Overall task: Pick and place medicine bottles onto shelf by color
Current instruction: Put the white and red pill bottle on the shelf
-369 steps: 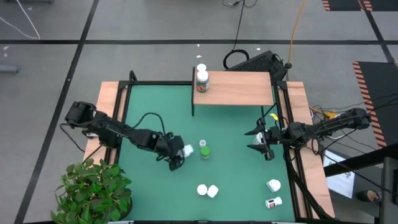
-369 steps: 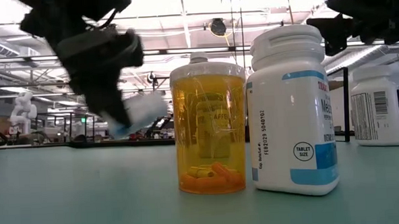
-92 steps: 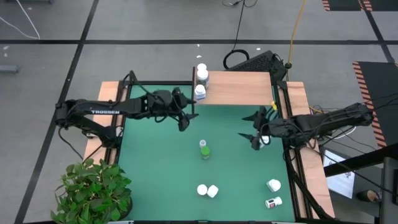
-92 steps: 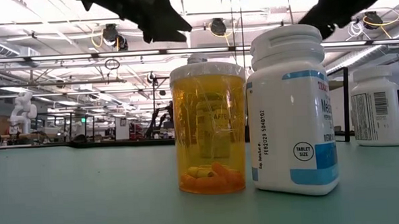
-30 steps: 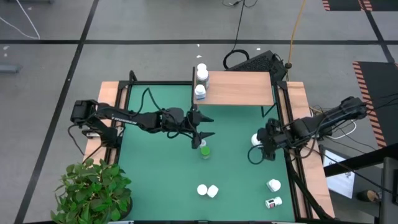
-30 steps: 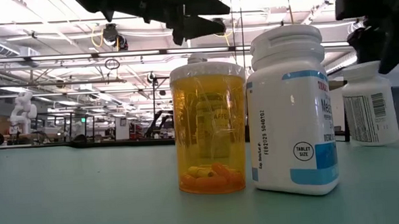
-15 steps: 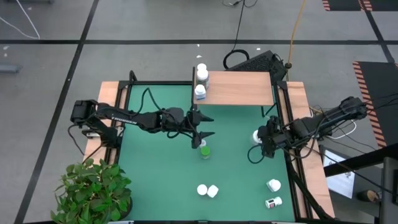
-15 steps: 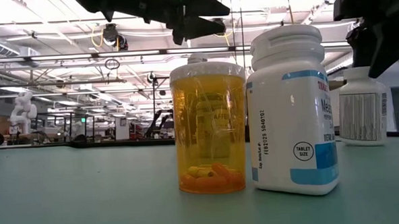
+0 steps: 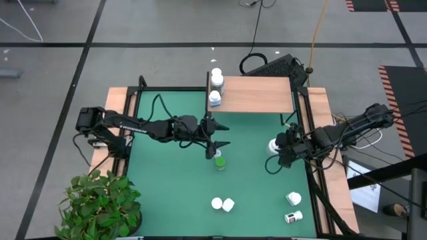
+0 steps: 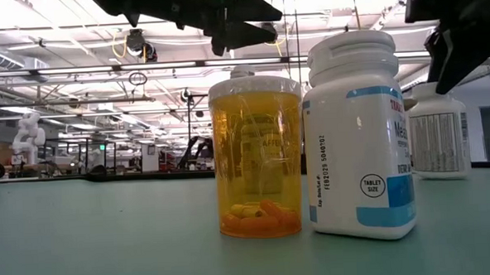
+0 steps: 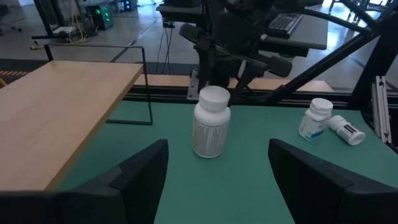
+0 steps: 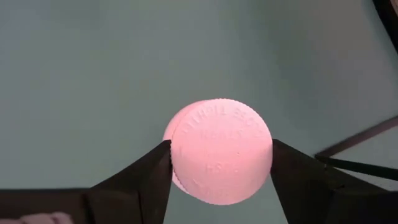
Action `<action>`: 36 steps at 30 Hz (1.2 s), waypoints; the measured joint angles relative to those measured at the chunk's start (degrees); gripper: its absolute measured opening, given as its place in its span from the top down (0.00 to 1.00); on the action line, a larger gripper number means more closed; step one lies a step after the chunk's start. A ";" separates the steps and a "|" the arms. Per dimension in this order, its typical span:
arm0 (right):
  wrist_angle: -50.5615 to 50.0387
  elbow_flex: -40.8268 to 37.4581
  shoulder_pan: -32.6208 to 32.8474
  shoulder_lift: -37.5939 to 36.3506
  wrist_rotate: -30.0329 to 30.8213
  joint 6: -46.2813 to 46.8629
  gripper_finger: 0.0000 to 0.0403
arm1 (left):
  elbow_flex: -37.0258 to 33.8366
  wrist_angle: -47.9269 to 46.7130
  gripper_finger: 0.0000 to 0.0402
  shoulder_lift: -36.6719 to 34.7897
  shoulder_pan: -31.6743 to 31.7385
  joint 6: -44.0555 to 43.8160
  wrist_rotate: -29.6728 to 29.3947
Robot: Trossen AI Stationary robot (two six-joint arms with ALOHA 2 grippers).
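A white medicine bottle (image 9: 273, 145) stands upright on the green mat near the right rail, and my right gripper (image 12: 217, 149) is shut on its cap. The left wrist view shows this bottle (image 11: 210, 127) under the right arm. My left gripper (image 9: 220, 135) hangs open above a green bottle (image 9: 218, 160) at mid-table and touches nothing. The shelf (image 9: 253, 93) stands at the far edge and carries three bottles (image 9: 215, 80) (image 9: 214, 98) at its left end. An orange bottle (image 10: 256, 153) and a blue-labelled white one (image 10: 359, 141) stand by the near edge. My right gripper pinches the white bottle's cap between its two fingers, one on each opposite side of the ribbed rim (image 12: 174, 152). The fingers come steeply from above, slanting in from the table's right. The bottle stays upright with its base (image 10: 441, 174) on the mat.
Two more white bottles (image 9: 293, 198) (image 9: 292, 217) are at the near right corner, one lying down. A potted plant (image 9: 100, 207) stands off the near left corner. Wooden rails run along both sides of the mat. Bare mat lies between the green bottle and the shelf.
The white bottle on the right leaned a second ago and now stands upright on the mat. My right gripper has turned at the wrist above it while staying over the same spot.
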 joint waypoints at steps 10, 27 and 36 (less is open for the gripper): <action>13.54 0.00 -0.75 0.14 2.76 0.84 0.41 | 0.00 -0.74 0.30 0.00 0.00 1.18 -0.02; 29.93 0.00 -12.02 10.61 -1.75 -4.99 0.41 | 0.00 -0.78 0.30 0.00 -2.64 5.76 -0.38; 32.48 0.02 -17.10 12.77 -6.86 -7.36 0.37 | 0.00 -0.88 0.30 0.00 -2.99 6.97 -2.10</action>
